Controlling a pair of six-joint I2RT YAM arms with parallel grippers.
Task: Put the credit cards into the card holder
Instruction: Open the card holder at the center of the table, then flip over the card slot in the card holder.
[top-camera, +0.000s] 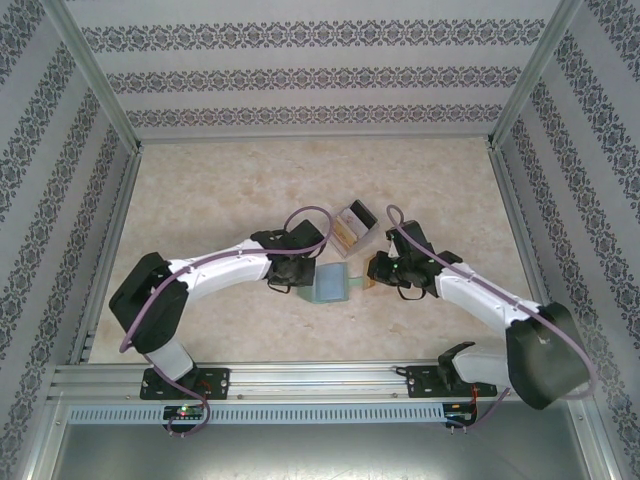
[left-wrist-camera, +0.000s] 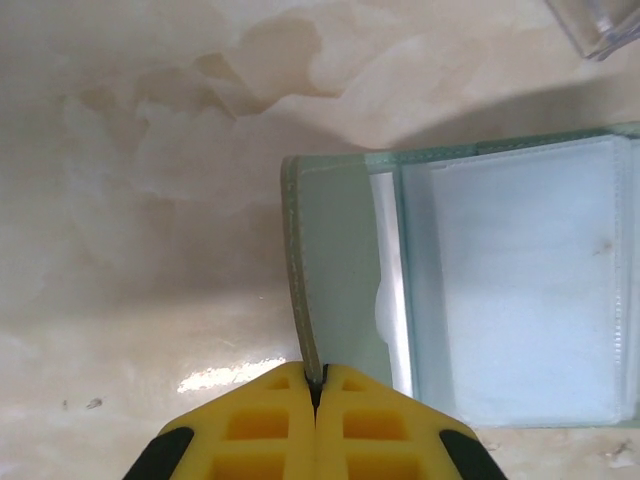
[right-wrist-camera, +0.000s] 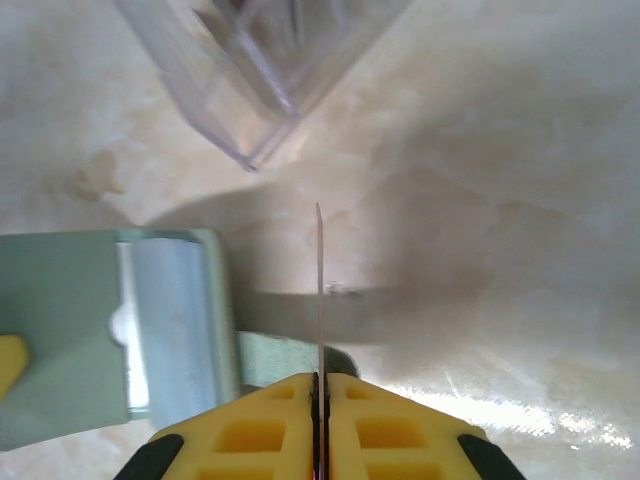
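You're looking at a left arm (top-camera: 215, 268) and a right arm (top-camera: 478, 300) in white shells with black joints and black bases. A mauve cable (top-camera: 305, 207) runs along each. The left gripper (left-wrist-camera: 316, 385) and the right gripper (right-wrist-camera: 322, 385) have yellow fingers (left-wrist-camera: 250, 430) with square pockets and black sides.

Marbled beige table (top-camera: 220, 185); card holder (top-camera: 330, 286), clear box (top-camera: 355, 224)
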